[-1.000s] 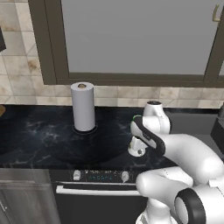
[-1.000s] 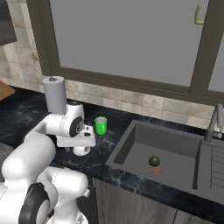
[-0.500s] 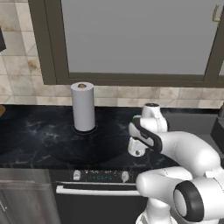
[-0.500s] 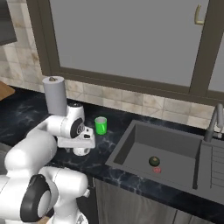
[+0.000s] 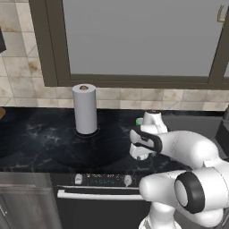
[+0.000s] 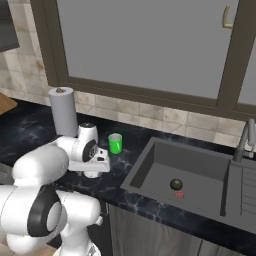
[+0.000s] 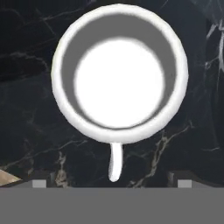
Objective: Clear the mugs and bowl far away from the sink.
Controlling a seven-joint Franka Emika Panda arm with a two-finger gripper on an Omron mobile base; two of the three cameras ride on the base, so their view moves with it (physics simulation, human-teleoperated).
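Black marbled stone makes up the counter (image 6: pixel 30 127) under a wide grey window, and on it, directly below the downward-pointing hand, sits a squat white round vessel with a greyish inner wall (image 7: pixel 119 72), a thin white handle sticking out from its rim toward the camera. The tool (image 7: pixel 111 183) hangs over it with its jaws spread wide, one tip on either side of the handle and touching nothing. From the right base camera a bit of the white vessel (image 6: pixel 92 174) shows under the hand. Just beyond it, nearer the tiled wall, stands a small bright green cylindrical mug (image 6: pixel 115 143), upright and apart from the hand. Right of the mug lies the dark grey recessed sink (image 6: pixel 150 162) with a metal faucet (image 6: pixel 243 140). Far left stands a tall white paper-towel roll (image 5: pixel 85 108).
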